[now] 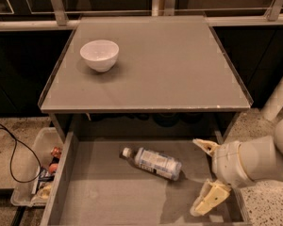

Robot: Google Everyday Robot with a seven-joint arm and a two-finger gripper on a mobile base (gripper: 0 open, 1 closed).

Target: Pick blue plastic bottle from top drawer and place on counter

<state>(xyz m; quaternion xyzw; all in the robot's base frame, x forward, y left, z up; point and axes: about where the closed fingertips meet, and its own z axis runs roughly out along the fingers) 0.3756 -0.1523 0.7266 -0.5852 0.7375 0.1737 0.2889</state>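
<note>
The blue plastic bottle (pixel 154 162) lies on its side on the floor of the open top drawer (pixel 104 197), white cap pointing left. The counter (pixel 165 65) is the grey tabletop above the drawer. My gripper (pixel 206 175) is at the drawer's right side, just right of the bottle's base and apart from it. Its two pale fingers are spread wide, one upper finger (pixel 205 146) and one lower finger (pixel 210 199). It holds nothing.
A white bowl (pixel 99 54) stands on the counter's left rear part. A pale plastic bin of clutter (pixel 35 178) sits on the floor left of the drawer, with a black cable (pixel 12 149) beside it. A railing runs behind the counter.
</note>
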